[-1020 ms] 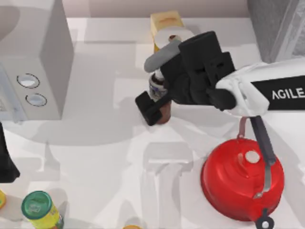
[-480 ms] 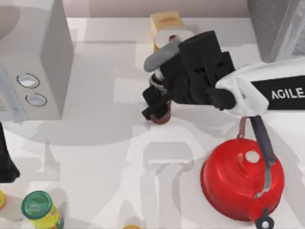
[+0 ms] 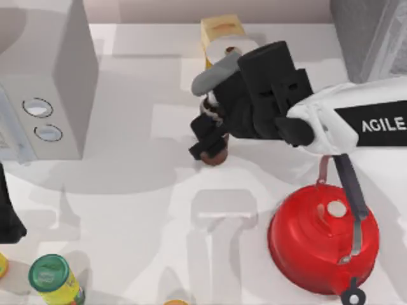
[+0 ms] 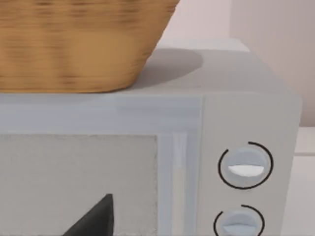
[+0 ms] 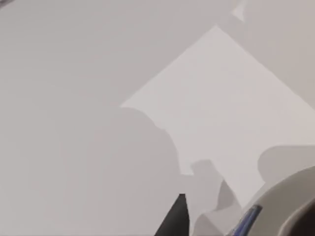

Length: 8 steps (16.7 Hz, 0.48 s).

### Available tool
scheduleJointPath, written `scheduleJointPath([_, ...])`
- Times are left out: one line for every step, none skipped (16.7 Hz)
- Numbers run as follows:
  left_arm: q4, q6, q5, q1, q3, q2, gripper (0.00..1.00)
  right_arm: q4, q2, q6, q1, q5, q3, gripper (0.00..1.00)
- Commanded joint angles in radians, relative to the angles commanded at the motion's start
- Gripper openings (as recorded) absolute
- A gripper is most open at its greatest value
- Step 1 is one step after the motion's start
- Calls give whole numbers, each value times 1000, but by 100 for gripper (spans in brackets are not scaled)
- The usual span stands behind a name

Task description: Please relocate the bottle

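**Grip made, move still to come**

Bottle (image 3: 215, 152) stands upright near the middle of the table, just in front of the yellow canister (image 3: 224, 39) at the back edge, and the right gripper (image 3: 208, 135) has its dark fingers pinched narrow around the bottle's upper part, so only the reddish-brown base peeks out below them. From where I stand it looks like the grasp is done: fingers are closed on it, not merely beside it. What I cannot tell is whether the base rests on the table (image 3: 127, 210) or hangs just above it. So the carrying and the setting down are all left, by my reckoning. The red kettle (image 3: 323, 238) sits near the right arm's forearm, toward the front right, and the green-lidded jar (image 3: 51, 278) waits at the front left. The left arm is parked at the left edge, facing the microwave (image 4: 236, 147); I cannot tell how its fingers stand.
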State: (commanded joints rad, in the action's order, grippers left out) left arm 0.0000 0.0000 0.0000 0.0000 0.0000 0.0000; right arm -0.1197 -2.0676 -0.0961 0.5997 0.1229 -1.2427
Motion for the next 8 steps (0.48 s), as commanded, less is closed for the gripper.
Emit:
scheduleJointPath([0,0,0,0,0,0,100,0,0,0,0,0,0,0])
scheduleJointPath([0,0,0,0,0,0,100,0,0,0,0,0,0,0])
scheduleJointPath([0,0,0,0,0,0,100,0,0,0,0,0,0,0])
scheduleJointPath([0,0,0,0,0,0,100,0,0,0,0,0,0,0])
scheduleJointPath([0,0,0,0,0,0,100,0,0,0,0,0,0,0])
scheduleJointPath([0,0,0,0,0,0,100,0,1,1,-2,0,0,0])
scheduleJointPath([0,0,0,0,0,0,100,1,4,2,-5,-1,1,0])
scheduleJointPath([0,0,0,0,0,0,100,6,16,5,-18,-7,9,0])
